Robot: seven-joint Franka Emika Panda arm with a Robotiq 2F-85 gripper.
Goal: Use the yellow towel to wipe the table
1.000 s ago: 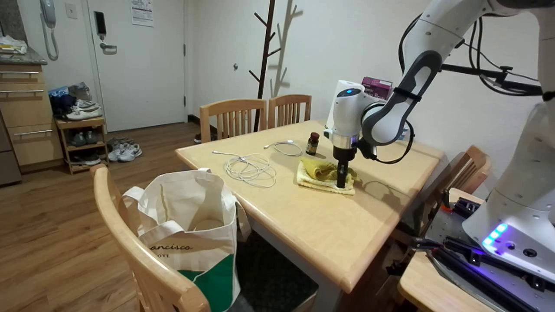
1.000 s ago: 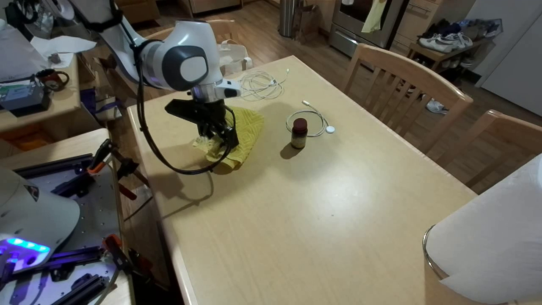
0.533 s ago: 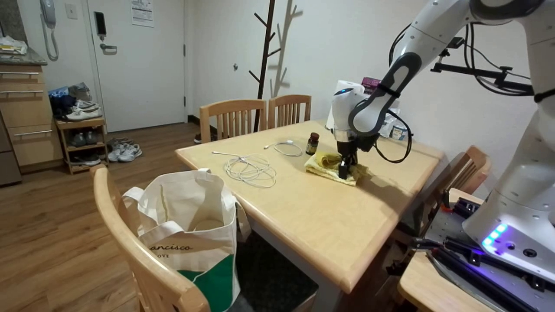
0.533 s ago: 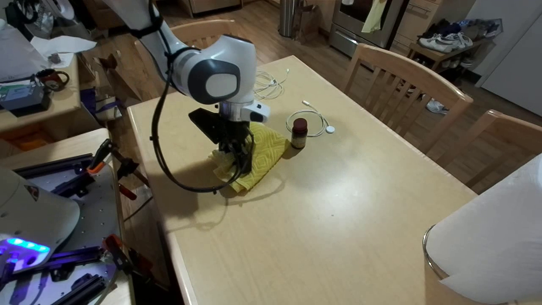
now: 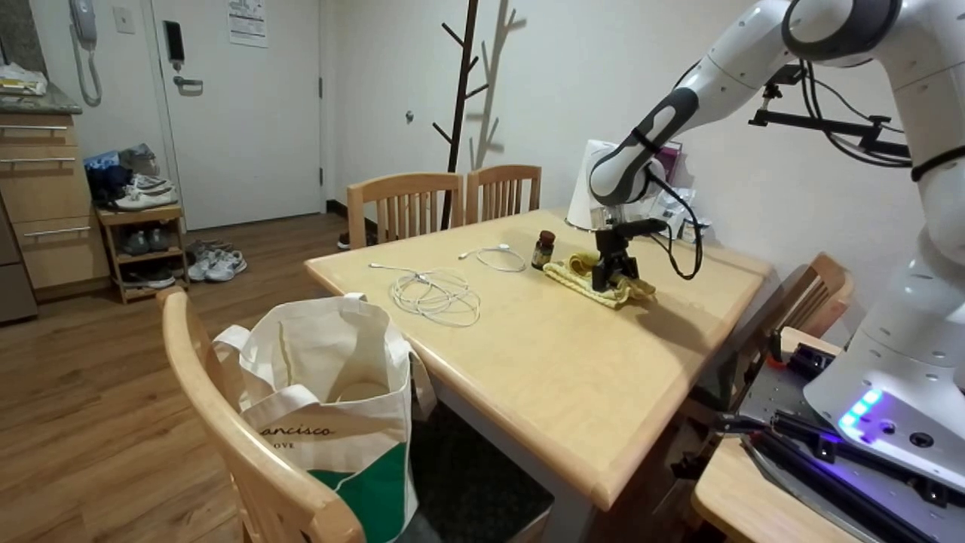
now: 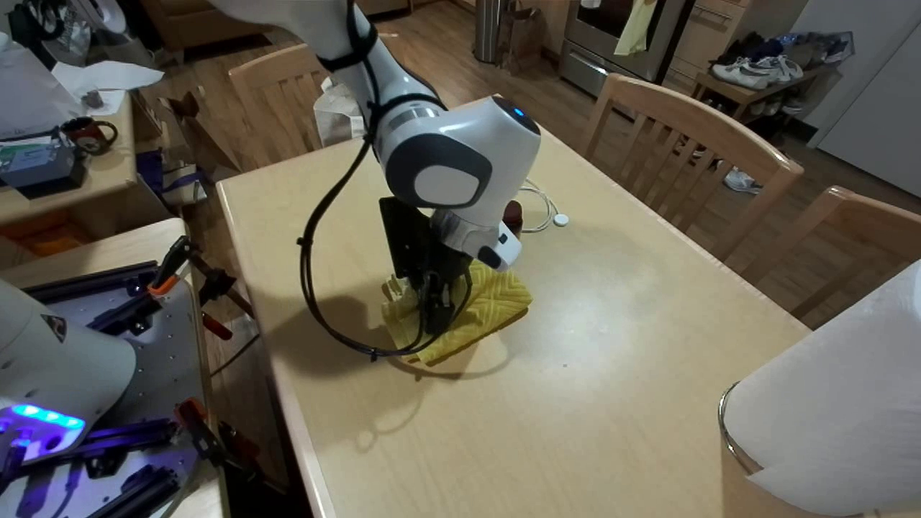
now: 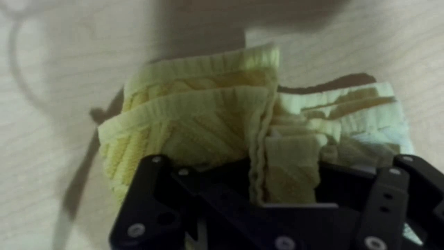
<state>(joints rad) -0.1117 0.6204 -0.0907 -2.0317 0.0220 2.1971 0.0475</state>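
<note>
The yellow towel, folded and quilted, lies flat on the wooden table; it shows in both exterior views (image 5: 582,285) (image 6: 500,301). My gripper (image 5: 612,277) points down onto it, its fingertips low at the table in both exterior views (image 6: 437,311). In the wrist view, a bunched fold of the towel (image 7: 204,128) stands up between the black fingers of the gripper (image 7: 284,173), pinched by them. The towel's loose parts spread out on both sides on the table (image 5: 520,369). The arm hides part of the towel in an exterior view.
A small dark bottle with a red cap (image 5: 543,250) stands close beside the towel, partly hidden behind the arm (image 6: 513,214). Coiled white cables (image 5: 433,296) lie on the table. A paper towel roll (image 6: 827,424) stands at one end. A tote bag (image 5: 332,392) sits on a chair.
My gripper has dragged the towel across the table, away from the coiled cables and toward the paper towel roll's end. The wrist has tilted. The bottle and cables have not moved.
</note>
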